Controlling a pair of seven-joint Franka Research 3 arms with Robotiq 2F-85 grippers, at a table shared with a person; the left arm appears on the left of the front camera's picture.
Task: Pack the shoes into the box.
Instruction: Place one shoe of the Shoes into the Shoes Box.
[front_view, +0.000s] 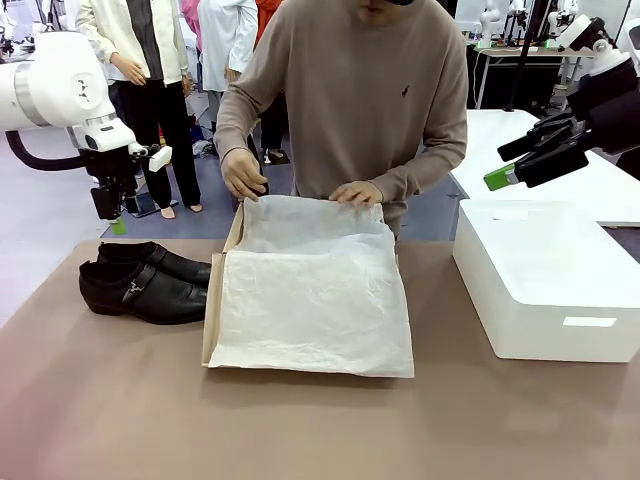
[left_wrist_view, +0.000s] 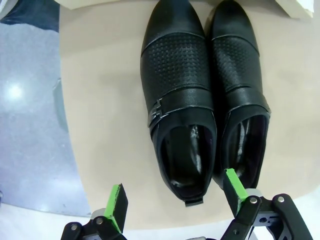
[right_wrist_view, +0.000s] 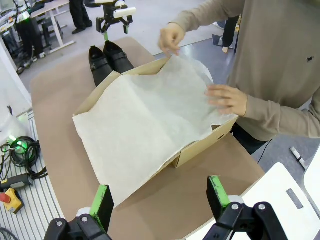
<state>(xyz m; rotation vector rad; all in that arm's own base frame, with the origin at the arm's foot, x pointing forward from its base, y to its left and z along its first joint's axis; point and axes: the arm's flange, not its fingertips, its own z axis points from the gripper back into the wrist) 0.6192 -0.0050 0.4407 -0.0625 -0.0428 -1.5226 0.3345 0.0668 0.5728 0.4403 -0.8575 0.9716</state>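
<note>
Shoes (front_view: 145, 280) side by side on surface (front_view: 100, 400), just left of box (front_view: 214, 300); not packed yet. My left hand (left_wrist_view: 175, 192) open above heels. Right hand (right_wrist_view: 160, 192) open, off to side. Person's hands (front_view: 243, 172) on tissue (front_view: 315, 300). Next, prob: drop, pinch one shoe, carry over box wall.

Readable text: I can't read any in these views.
Beige knit sweater (front_view: 350, 110) on the person at the far side: a small dark chest emblem (front_view: 405, 91), too small for me to read.
Large white rounded-corner box (front_view: 545, 290) on the right: a pale label strip (front_view: 589, 322) on its near wall, and I can make out no lettering on it.
White surface (right_wrist_view: 280, 190) at the near right of the right wrist view: a small grey tag (right_wrist_view: 293, 198), too blurred for me to read.
</note>
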